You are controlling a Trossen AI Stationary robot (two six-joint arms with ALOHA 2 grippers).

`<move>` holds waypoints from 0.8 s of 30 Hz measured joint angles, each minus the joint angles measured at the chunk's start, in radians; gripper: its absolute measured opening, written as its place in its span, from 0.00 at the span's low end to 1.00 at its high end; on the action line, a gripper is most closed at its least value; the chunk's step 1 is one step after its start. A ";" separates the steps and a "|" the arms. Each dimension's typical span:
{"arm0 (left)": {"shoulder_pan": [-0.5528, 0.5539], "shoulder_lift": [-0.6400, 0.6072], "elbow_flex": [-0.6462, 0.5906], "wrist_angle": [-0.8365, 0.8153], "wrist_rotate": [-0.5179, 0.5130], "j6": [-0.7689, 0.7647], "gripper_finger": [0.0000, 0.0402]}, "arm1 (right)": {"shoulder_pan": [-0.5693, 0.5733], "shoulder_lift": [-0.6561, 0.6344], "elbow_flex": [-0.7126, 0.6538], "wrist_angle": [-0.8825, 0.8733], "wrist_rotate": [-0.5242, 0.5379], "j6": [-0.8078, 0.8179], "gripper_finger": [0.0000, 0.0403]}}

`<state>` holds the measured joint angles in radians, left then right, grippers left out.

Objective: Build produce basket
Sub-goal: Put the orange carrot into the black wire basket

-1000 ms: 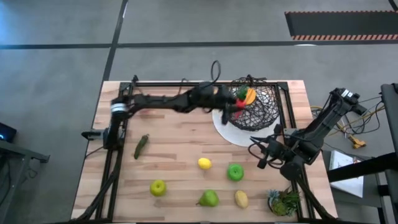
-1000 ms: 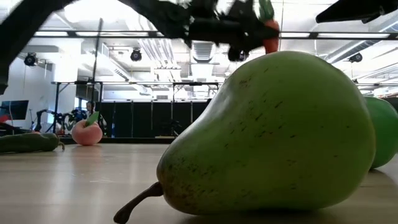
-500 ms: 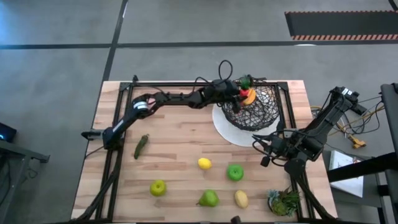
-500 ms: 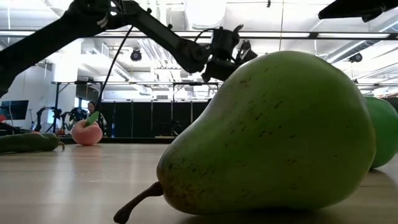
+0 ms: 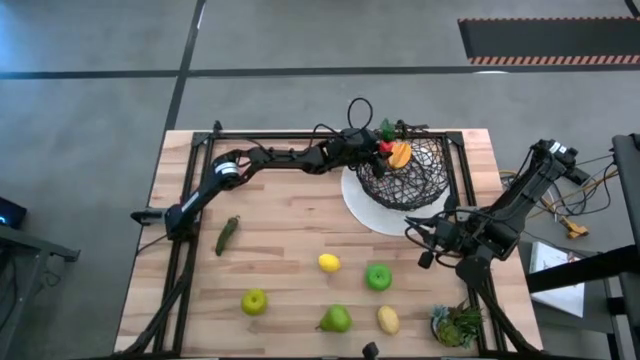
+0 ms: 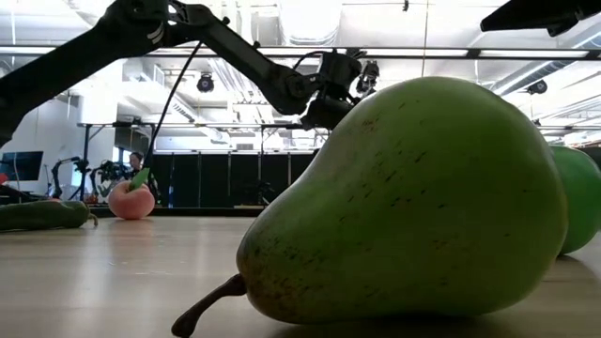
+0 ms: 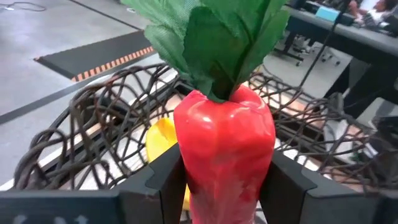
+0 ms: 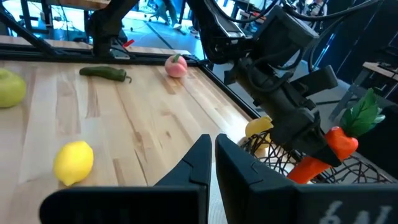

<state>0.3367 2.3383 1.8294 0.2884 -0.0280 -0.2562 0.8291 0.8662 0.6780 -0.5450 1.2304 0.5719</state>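
Since 1 s ago your left arm has stretched farther over the basket [image 5: 405, 172] | left gripper [image 7: 225, 186] part open around the red carrot-like piece [image 7: 224, 149], held above the basket's rim, 1 yellow piece just behind | basket sits on the white plate [image 5: 372, 212] | right gripper [image 8: 214, 163] pressed closed, waiting near the table's right edge

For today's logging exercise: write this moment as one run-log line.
left gripper: part open around carrot, over basket | right gripper: shut, idle | carrot not yet released
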 joint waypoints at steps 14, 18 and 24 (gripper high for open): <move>0.000 0.000 -0.002 -0.046 -0.008 0.000 0.37 | 0.000 0.048 -0.005 0.000 -0.008 0.065 0.03; 0.000 0.000 -0.003 -0.046 -0.008 0.001 0.37 | 0.000 0.054 -0.005 0.000 -0.011 0.075 0.03; 0.000 0.000 -0.003 -0.063 -0.007 0.001 0.41 | 0.000 0.069 -0.005 0.003 -0.011 0.089 0.03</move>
<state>0.3363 2.3383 1.8263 0.2254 -0.0349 -0.2550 0.8291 0.9355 0.6731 -0.5419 1.2194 0.6609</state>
